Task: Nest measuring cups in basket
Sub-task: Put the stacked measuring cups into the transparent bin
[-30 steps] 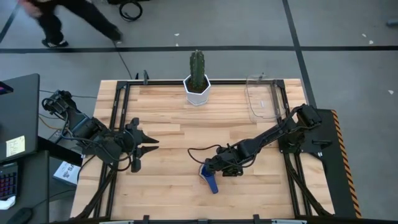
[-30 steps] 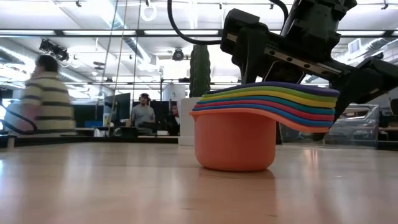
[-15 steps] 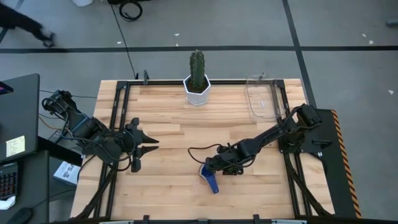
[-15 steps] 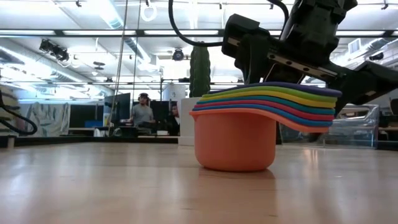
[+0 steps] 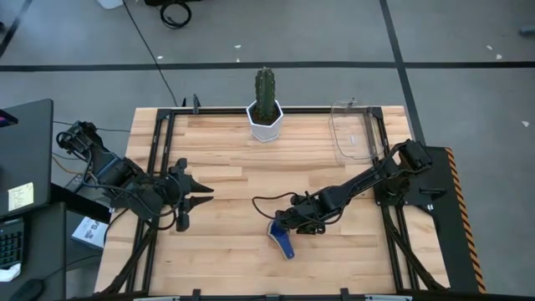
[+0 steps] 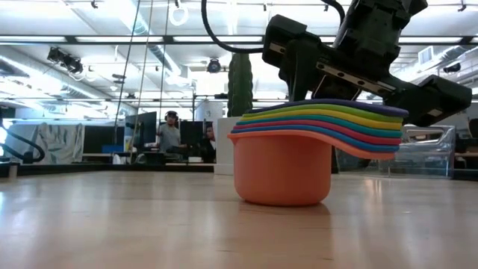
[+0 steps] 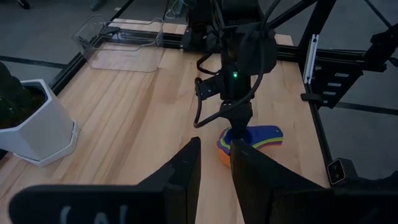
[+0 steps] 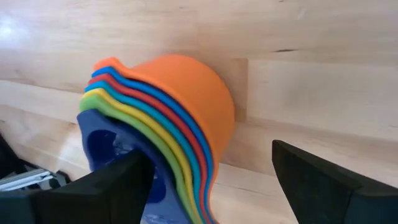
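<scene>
Cups [image 6: 299, 161] nested in one stack, orange outermost, standing on the table [image 5: 234, 251] near its front middle; in the high view only the blue top and handle show [image 5: 282, 241]. No writing or brand readable on cups, pot or rig.

Right gripper [image 8: 208, 180] low over the stack, fingers [image 8: 317, 180] spread wide, one at the blue top cup's bowl, the other outside the stack, gripping nothing; contact cannot be told.

Basket [image 5: 353, 130] at the far right corner of the table, well apart from the stack.

Left gripper [image 5: 194, 198] at the table's left side, jaws a little apart, holding nothing.

Cactus pot [image 5: 265, 121] at far edge, middle.
</scene>
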